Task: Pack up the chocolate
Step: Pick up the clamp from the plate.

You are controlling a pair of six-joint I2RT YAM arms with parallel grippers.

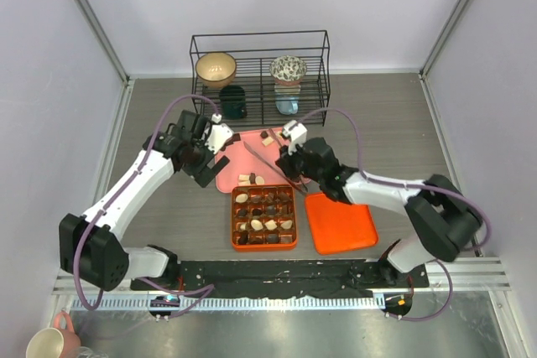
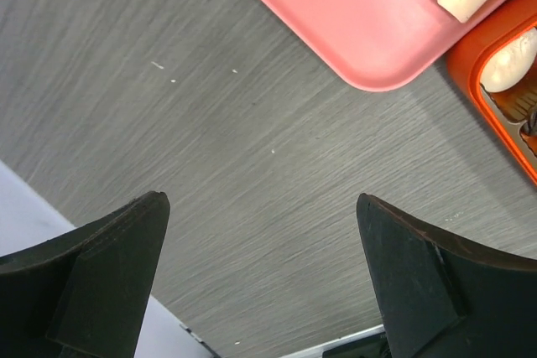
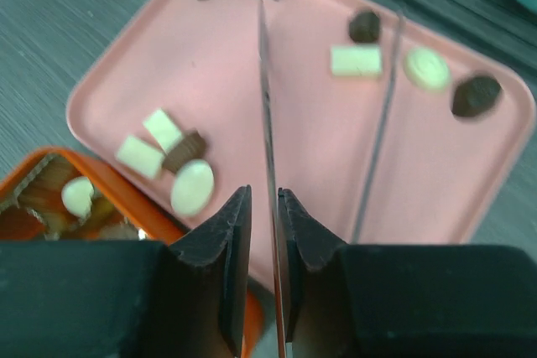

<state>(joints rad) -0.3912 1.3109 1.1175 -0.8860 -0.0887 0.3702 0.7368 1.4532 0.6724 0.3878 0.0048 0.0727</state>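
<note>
Pinching apparent tweezers (image 3: 265, 106), the right gripper (image 3: 264, 200) hovers over chocolate (image 3: 191, 188).

1. Top external: fixed high, above and behind the arm bases. Looks down and forward over the whole grey wood-grain table (image 1: 193, 232), out to the black wire rack (image 1: 260, 37) at the back.
2. Left wrist: sits low, staring down between the left gripper's black fingers (image 2: 92, 282) at bare tabletop. Only clips a corner of the flat pink plastic tray (image 2: 352, 14) and the orange gridded box (image 2: 466, 64).
3. Right wrist: close over that same tray, peering along thin metal tweezers (image 3: 265, 106) pinched in the right gripper's fingers (image 3: 210, 274).
4. Overlap across all three: tray plus box corner.
</note>
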